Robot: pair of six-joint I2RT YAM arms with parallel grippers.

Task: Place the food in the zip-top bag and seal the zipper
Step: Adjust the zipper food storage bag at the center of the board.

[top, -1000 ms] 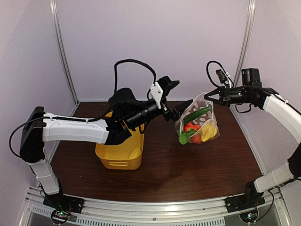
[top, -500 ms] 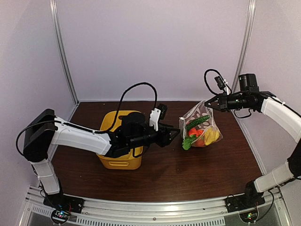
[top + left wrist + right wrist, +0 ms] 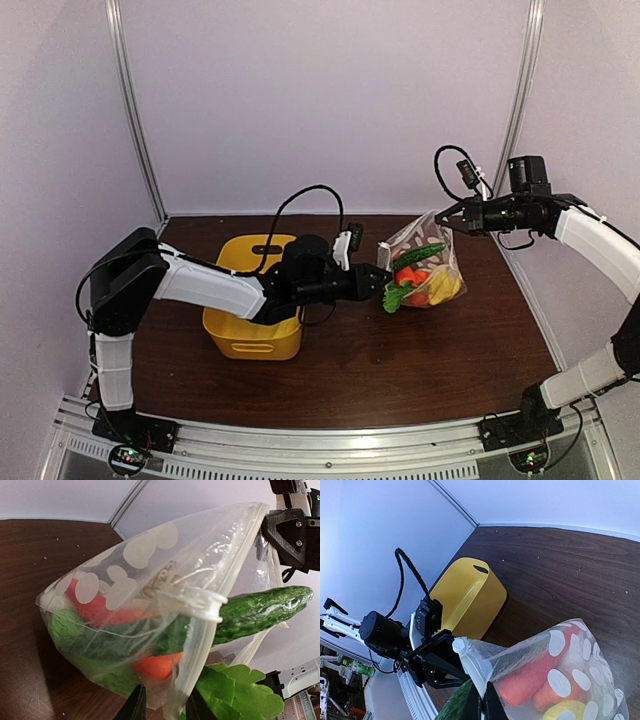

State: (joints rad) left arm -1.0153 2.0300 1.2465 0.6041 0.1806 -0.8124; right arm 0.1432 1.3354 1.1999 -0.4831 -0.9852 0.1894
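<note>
The zip-top bag hangs by its top corner with my right gripper shut on it, its bottom above the table. It holds food: a green cucumber poking out of the mouth, a red carrot and a leafy green piece. The zipper runs unsealed down the mouth edge. My left gripper straddles the lower mouth corner, jaws narrowly apart with plastic between them. In the right wrist view my right gripper pinches the bag beside the carrot.
A yellow tub stands left of the bag, under my left forearm. Purple walls with metal corner posts close in the table at the back and both sides. Bare brown tabletop lies in front of the bag.
My left arm came down from above the tub and reached in low to the bag's mouth corner, its jaws narrowing. The bag shifted slightly; my right gripper kept its hold.
</note>
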